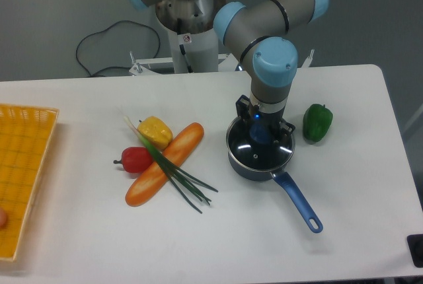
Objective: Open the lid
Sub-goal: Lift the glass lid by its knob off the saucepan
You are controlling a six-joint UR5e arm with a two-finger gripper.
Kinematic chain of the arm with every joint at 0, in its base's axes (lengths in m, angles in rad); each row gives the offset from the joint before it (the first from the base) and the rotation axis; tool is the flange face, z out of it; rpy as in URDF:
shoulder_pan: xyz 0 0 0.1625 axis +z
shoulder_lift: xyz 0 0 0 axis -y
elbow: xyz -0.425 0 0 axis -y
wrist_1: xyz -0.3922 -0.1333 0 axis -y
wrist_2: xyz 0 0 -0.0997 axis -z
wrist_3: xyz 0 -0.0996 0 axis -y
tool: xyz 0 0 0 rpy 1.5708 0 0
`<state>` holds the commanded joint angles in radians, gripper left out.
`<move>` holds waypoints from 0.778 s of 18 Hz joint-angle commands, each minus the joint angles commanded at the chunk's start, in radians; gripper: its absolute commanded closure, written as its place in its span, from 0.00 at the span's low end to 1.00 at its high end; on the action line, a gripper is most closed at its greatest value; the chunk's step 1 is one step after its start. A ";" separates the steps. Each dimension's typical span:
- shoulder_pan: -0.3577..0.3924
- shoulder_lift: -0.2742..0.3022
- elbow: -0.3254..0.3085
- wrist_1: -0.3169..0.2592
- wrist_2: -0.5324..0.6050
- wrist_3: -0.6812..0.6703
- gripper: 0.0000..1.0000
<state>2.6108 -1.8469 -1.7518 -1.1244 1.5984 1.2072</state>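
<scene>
The lid sits on the dark blue saucepan, glass face up, its blue knob under the wrist of the arm. The gripper points straight down onto that knob with 1 dark finger showing on either side of it; the wrist hides the tips, so I cannot tell whether they grip the knob or only flank it. The saucepan's handle points away from the arm toward the table's near edge. Just right of the saucepan lies 1 green pepper. To the saucepan's left lie a long bread loaf, green onions, 1 yellow pepper and 1 red pepper. Far left of the saucepan sits a yellow basket.
</scene>
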 joint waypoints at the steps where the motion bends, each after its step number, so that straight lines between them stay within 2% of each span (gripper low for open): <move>1: 0.000 0.000 0.002 0.000 0.000 0.000 0.45; 14: 0.005 0.002 0.067 -0.017 0.005 0.009 0.45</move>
<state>2.6154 -1.8454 -1.6843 -1.1413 1.6030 1.2164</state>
